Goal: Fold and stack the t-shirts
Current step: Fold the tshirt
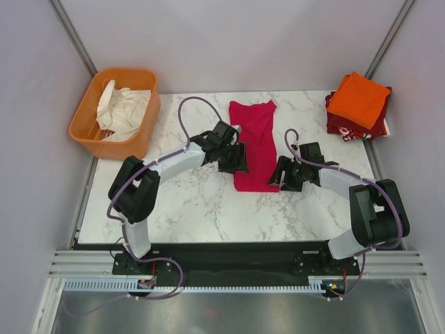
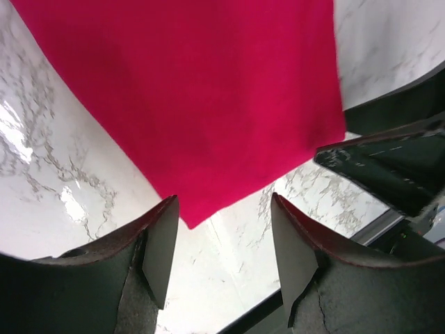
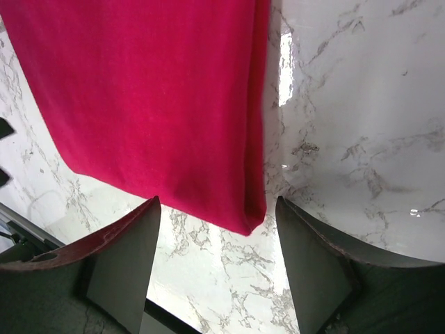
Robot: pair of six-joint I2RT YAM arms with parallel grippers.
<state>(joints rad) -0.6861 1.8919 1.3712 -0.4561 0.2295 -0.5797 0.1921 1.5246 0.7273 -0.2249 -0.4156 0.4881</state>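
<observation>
Pink shirt (image 1: pixel 254 142) laid as long strip, tabletop (image 1: pixel 188 209) centre. Left hand (image 1: pixel 238 161), right hand (image 1: pixel 279 174) both spread, empty, set at near corners. Corners likely best pinched at once, all layers caught, near end carried evenly to far end. Orange shirt (image 1: pixel 358 97) stacked on red shirt (image 1: pixel 342 125), far right.

The white marbled table (image 1: pixel 195 202) that I work on carries three things directly. A pink shirt (image 1: pixel 254 142), folded into a long narrow strip, lies flat in the middle and runs from near the far edge toward me. A basket (image 1: pixel 83 118) of orange plastic stands at the far left corner, and a folded dark red shirt (image 1: pixel 344 125) lies at the far right corner under an orange shirt (image 1: pixel 358 99), both well apart from the strip.
</observation>
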